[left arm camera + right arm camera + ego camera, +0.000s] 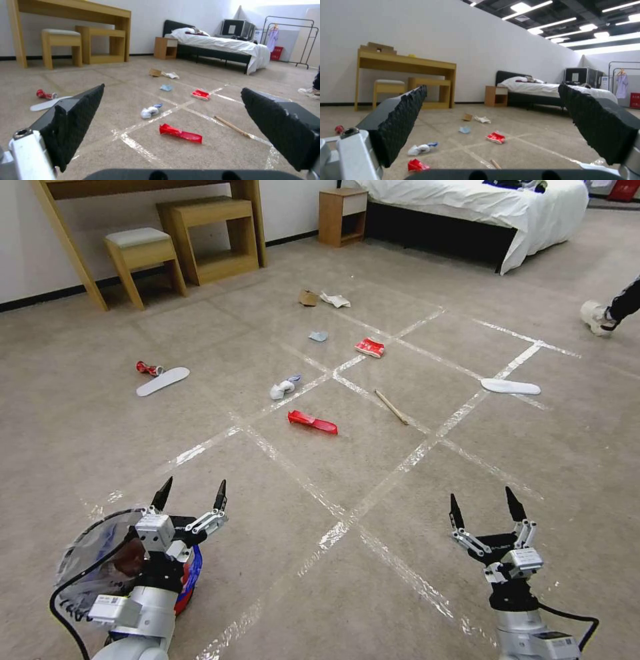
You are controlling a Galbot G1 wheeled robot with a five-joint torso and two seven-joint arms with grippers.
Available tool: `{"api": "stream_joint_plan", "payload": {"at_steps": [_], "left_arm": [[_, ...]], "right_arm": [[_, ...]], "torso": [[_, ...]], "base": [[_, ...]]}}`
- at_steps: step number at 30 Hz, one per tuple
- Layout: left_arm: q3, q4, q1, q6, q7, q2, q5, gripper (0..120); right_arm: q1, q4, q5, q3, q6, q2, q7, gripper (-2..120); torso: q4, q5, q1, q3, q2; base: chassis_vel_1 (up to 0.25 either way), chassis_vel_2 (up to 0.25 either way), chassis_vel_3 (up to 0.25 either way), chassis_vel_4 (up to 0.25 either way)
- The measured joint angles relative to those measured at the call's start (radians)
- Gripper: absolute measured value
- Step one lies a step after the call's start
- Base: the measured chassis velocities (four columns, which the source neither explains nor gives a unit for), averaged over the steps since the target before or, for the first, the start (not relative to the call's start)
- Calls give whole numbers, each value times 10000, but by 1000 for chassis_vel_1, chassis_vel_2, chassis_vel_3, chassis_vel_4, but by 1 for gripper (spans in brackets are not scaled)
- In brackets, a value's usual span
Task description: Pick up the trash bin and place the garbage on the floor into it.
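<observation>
Head view: trash bin [100, 573] seen low at robot's left, partly hidden by left arm, clear bag liner inside; contents can't be told. Left gripper [191, 499] and right gripper [485, 508] held wide apart, nothing gripped. Garbage, e.g. red wrapper [312, 422] and wooden stick [391, 407], scattered on floor [333, 593] ahead.

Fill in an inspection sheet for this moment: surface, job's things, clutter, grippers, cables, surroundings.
Surface: beige carpet floor crossed by shiny clear tape lines.
Job's things: red round trash bin with clear bag liner, under the left arm; red flat wrapper, thin wooden stick, crumpled white paper lie scattered on the carpet ahead.
Clutter: two white shoe insoles lie on the carpet.
Grippers: left gripper open above the bin; right gripper open, empty.
Cables: black cable loops beside the left arm.
Surroundings: wooden desk, white bed.
</observation>
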Motion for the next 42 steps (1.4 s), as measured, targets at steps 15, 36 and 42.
{"api": "stream_joint_plan", "payload": {"at_steps": [15, 36, 42], "left_arm": [[0, 0, 0, 0, 0, 0, 0, 100], [0, 0, 0, 0, 0, 0, 0, 100], [0, 0, 0, 0, 0, 0, 0, 100]], "right_arm": [[0, 1, 0, 0, 0, 0, 0, 100], [0, 0, 0, 0, 0, 0, 0, 100], [0, 0, 0, 0, 0, 0, 0, 100]], "torso": [[0, 0, 1, 0, 0], [0, 0, 0, 0, 0], [0, 0, 0, 0, 0]], "base": [[0, 0, 0, 0], [0, 0, 0, 0], [0, 0, 0, 0]]}}
